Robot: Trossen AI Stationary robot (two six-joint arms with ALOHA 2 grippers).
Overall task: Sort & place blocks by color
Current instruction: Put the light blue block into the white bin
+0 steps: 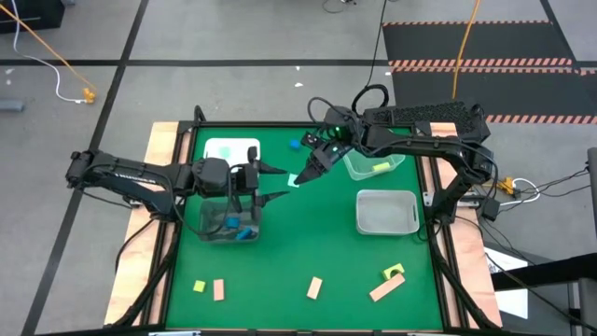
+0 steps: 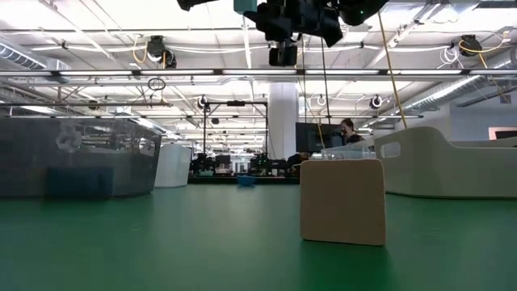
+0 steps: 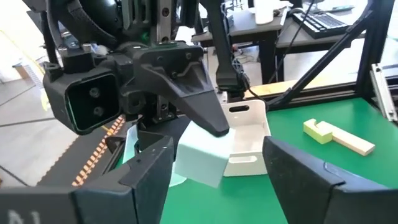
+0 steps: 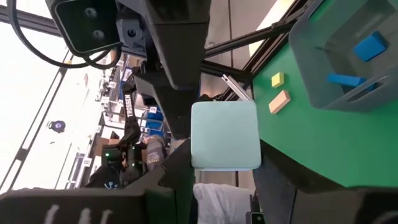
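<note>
My right gripper (image 1: 300,177) is shut on a pale teal block (image 1: 296,180), high above the table's middle. The left wrist view shows that block (image 3: 199,158) close up, and the right wrist view (image 4: 225,134) shows it too. My left gripper (image 1: 285,182) is open. Its fingers stand on either side of the block without visibly touching it. Blue blocks (image 1: 233,224) lie in a clear tray (image 1: 213,207) below my left gripper. Tan (image 1: 314,287) and yellow-green blocks (image 1: 199,286) lie flat along the near edge. My right gripper pinches the pale teal block between its two fingers, on opposite faces. One finger (image 3: 202,109) lies over the block's upper face (image 3: 193,140). The fingers come slanting from the far right. The block is lifted clear of the table.
A white tray (image 1: 231,149) sits at the far left. A clear tray (image 1: 359,170) at the far right holds a yellow-green block (image 1: 381,166), with a grey tray (image 1: 387,213) nearer. A blue block (image 1: 294,145) lies far middle. A tan block (image 2: 342,200) stands close in the low view.
</note>
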